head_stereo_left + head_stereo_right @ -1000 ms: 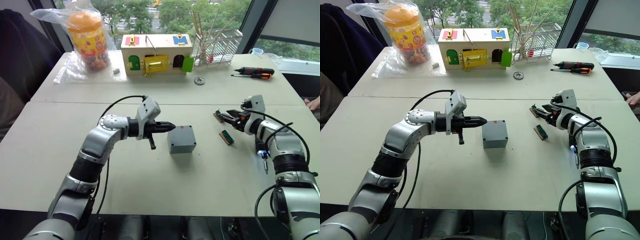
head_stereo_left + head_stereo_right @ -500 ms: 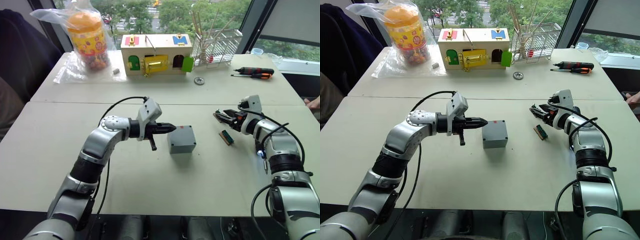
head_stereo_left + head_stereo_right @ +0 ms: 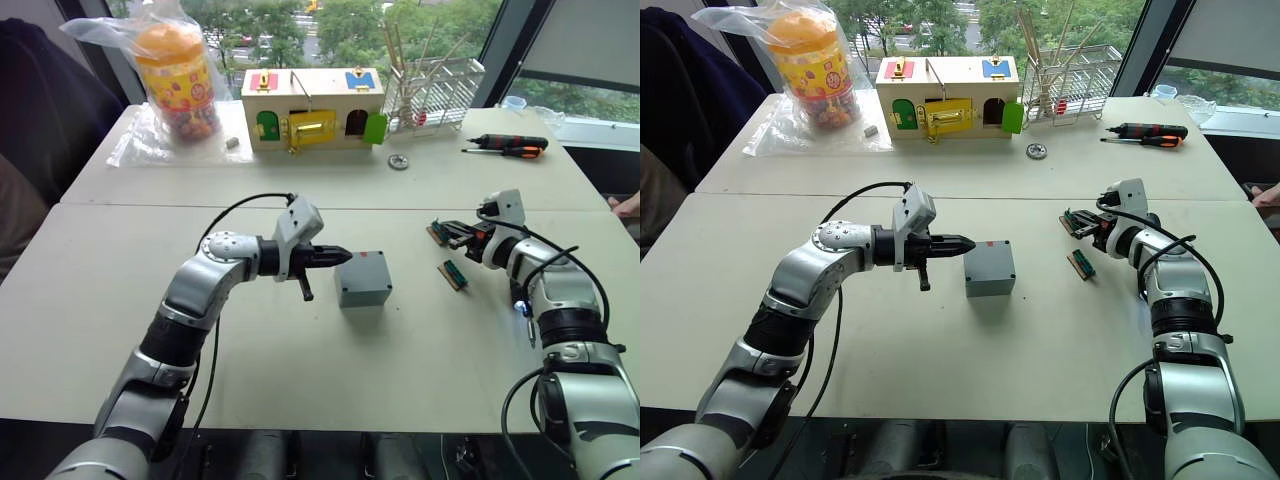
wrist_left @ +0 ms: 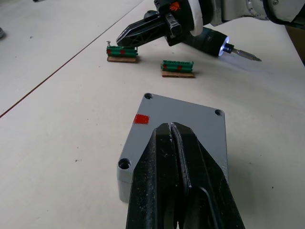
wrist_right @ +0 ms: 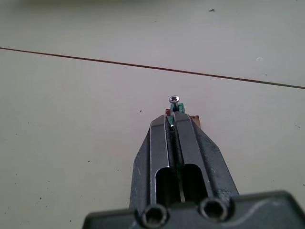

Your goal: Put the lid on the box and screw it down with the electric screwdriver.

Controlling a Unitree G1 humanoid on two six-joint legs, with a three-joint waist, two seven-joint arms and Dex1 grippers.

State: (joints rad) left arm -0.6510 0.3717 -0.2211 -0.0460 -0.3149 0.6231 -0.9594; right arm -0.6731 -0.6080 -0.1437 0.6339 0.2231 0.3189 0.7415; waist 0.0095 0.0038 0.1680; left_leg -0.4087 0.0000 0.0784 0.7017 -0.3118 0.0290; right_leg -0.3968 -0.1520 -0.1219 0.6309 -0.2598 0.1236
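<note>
Box [image 3: 364,279]: grey cube on the table [image 3: 300,390] near its middle, lid [image 4: 183,125] already seated on top, flat face up; a small red mark shows on the lid's edge toward the far side.
Left gripper [image 3: 340,256]: level, pointing toward the robot's right, tips just at the box's upper left edge; fingers pressed together, nothing between them.
Right gripper [image 3: 1076,220]: low over the table, pointing toward the robot's left; fingers closed at a small green block [image 5: 176,109] with a screw [image 5: 174,99] standing up from it.
Electric screwdriver [image 4: 224,45]: lying on the table beneath the right forearm, long axis running back toward the robot, metal bit at the near end, light glowing at its nose.
Second green block [image 3: 455,274]: lying flat, near the right gripper.
</note>
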